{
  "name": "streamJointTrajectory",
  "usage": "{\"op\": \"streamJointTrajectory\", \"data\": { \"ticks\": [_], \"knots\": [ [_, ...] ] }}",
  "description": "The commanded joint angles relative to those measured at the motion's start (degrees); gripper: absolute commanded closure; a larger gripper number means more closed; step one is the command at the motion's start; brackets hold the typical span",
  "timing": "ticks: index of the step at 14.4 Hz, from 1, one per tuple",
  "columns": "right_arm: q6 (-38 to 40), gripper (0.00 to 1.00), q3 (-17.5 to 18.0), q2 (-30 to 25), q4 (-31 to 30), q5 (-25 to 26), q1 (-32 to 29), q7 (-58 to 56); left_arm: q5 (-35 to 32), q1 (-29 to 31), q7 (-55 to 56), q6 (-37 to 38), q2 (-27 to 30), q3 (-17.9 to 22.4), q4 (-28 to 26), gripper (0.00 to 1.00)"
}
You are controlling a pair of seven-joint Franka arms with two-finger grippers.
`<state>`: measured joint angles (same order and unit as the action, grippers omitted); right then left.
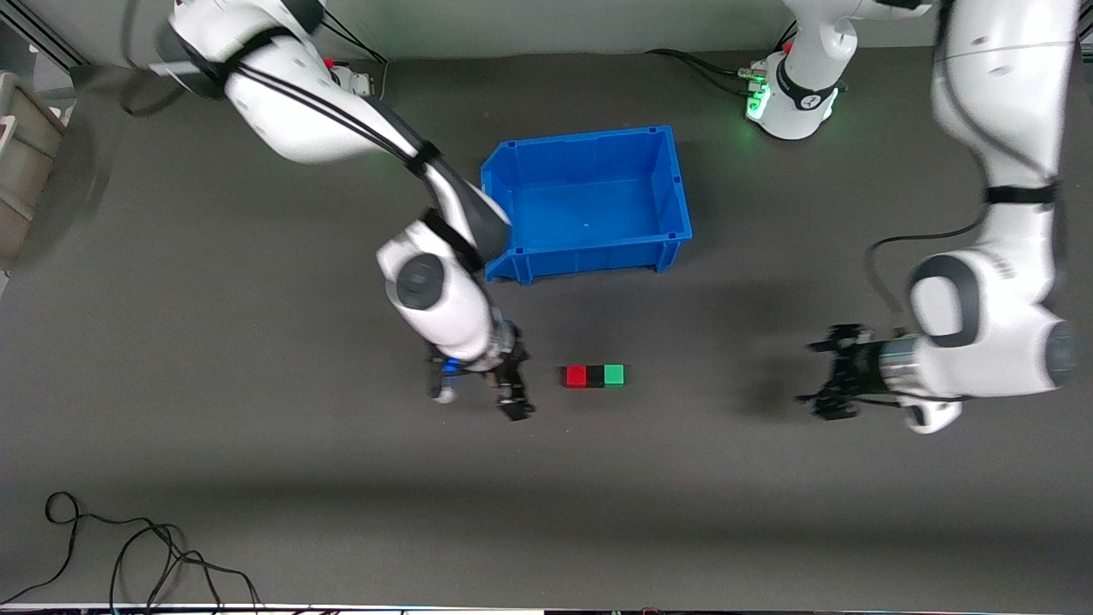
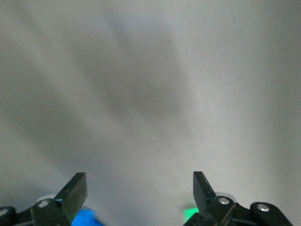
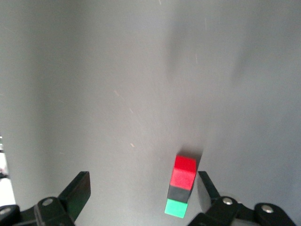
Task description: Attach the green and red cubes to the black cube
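The red cube (image 1: 576,376), the black cube (image 1: 595,376) and the green cube (image 1: 614,374) lie touching in one row on the dark mat, black in the middle. My right gripper (image 1: 480,400) is open and empty, high over the mat beside the red end of the row. In the right wrist view the red cube (image 3: 184,172), black cube (image 3: 178,192) and green cube (image 3: 176,207) lie close to one finger of the right gripper (image 3: 143,178). My left gripper (image 1: 809,373) is open and empty toward the left arm's end; the left wrist view shows it (image 2: 138,176) over bare mat.
A blue bin (image 1: 589,137), with nothing showing in it, stands farther from the front camera than the cubes. Loose black cables (image 1: 128,547) lie near the front edge at the right arm's end. A grey box (image 1: 26,162) stands off the table at that end.
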<state>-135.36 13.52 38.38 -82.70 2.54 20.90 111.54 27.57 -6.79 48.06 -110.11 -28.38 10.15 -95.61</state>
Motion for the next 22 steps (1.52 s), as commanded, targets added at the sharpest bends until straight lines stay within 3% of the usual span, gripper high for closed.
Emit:
{"op": "streamJointTrajectory", "data": {
  "ticks": [1,3,5,8,10,13,17,22],
  "knots": [
    [4.0,0.00,-0.2,-12.1,-11.8,0.9,-3.1,-10.3,-6.6,3.8,-10.6,5.9,5.9,-0.6,-1.0,0.00],
    [12.4,0.00,-1.4,-15.5,-12.6,0.9,-5.4,-22.4,-10.3,5.7,-17.9,9.9,9.4,-0.6,-0.8,0.00],
    [17.3,0.00,-5.1,-18.8,-13.2,0.8,-5.8,-36.8,-12.9,5.9,-22.2,13.1,12.9,-0.5,0.0,0.00],
    [18.8,0.00,-10.3,-26.1,-18.9,0.0,-6.3,-53.2,-17.2,5.6,-23.8,19.2,16.0,-0.7,3.9,0.00],
    [19.0,0.00,-10.6,-30.8,-22.6,0.0,-10.2,-64.8,-18.9,5.1,-29.6,22.1,16.2,-0.9,7.7,0.00],
    [27.3,0.00,-10.5,-32.7,-20.4,0.0,-16.0,-82.1,-20.2,4.9,-41.1,22.5,19.0,-1.1,8.8,0.00],
    [32.7,0.00,-10.7,-36.3,-19.3,0.0,-19.3,-91.7,-22.7,2.7,-44.5,22.5,22.5,-1.2,8.1,0.00],
    [39.6,0.00,-10.7,-36.6,-14.1,-0.3,-21.5,-94.5,-25.9,0.9,-49.5,21.8,26.4,-1.6,7.4,0.00]
  ]
}}
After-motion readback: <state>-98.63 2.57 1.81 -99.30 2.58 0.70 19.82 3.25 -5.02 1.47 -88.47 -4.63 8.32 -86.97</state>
